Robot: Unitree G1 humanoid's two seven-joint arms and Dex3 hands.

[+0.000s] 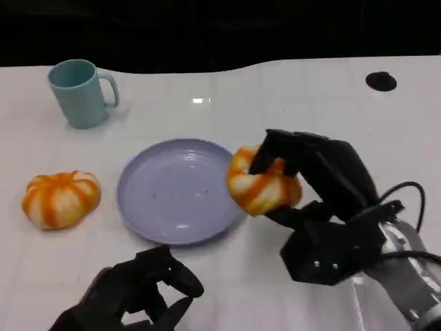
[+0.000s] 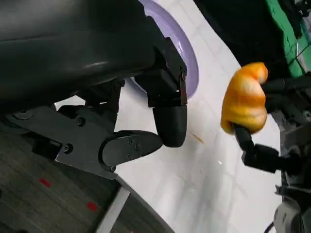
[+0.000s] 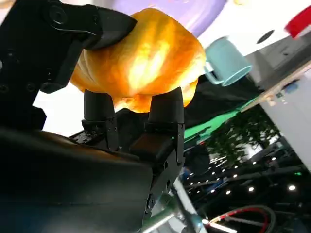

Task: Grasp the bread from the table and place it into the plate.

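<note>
Bread sat gripped in my right hand at the plate's right rim; my left hand hung empty, fingers loosely curled. Second bun and mug stood left.

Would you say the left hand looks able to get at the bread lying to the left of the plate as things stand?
Probably yes. The left hand holds nothing, and bare table lies between it and that bread; the plate sits off to the side, and the right hand is busy with the other bread.
</note>
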